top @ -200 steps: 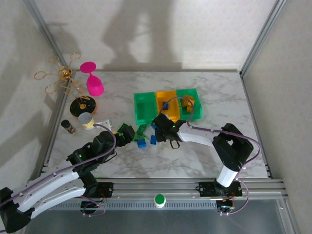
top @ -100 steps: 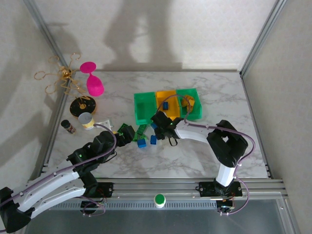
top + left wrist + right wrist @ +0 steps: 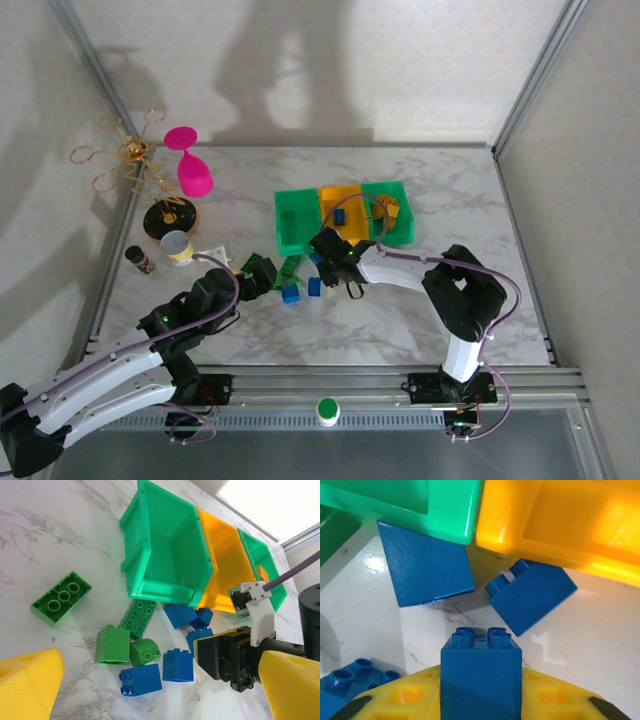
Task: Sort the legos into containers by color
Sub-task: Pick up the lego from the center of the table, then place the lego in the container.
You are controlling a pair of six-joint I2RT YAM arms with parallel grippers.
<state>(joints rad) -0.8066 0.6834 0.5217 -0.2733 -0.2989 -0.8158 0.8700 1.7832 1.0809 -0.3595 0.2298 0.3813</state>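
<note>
One blue lego [image 3: 481,672] now pinched in R gripper [image 3: 330,262], jaws having closed on it this last sec, on table [image 3: 400,320] beside the containers [image 3: 283,225]. L gripper [image 3: 258,276] spread, empty; lift prob. comes next.

In the right wrist view, the lower part of a blue brick [image 3: 481,672] is cut off by the bottom edge. A second blue brick [image 3: 427,570] is partly covered by the green bin [image 3: 450,510]. A third blue brick [image 3: 350,680] is cropped at the lower left corner. In the left wrist view, the far green bin [image 3: 255,550] is partly hidden behind a white bracket [image 3: 257,610]. From above, the studs on the legos [image 3: 291,293] are too small to be made out.
</note>
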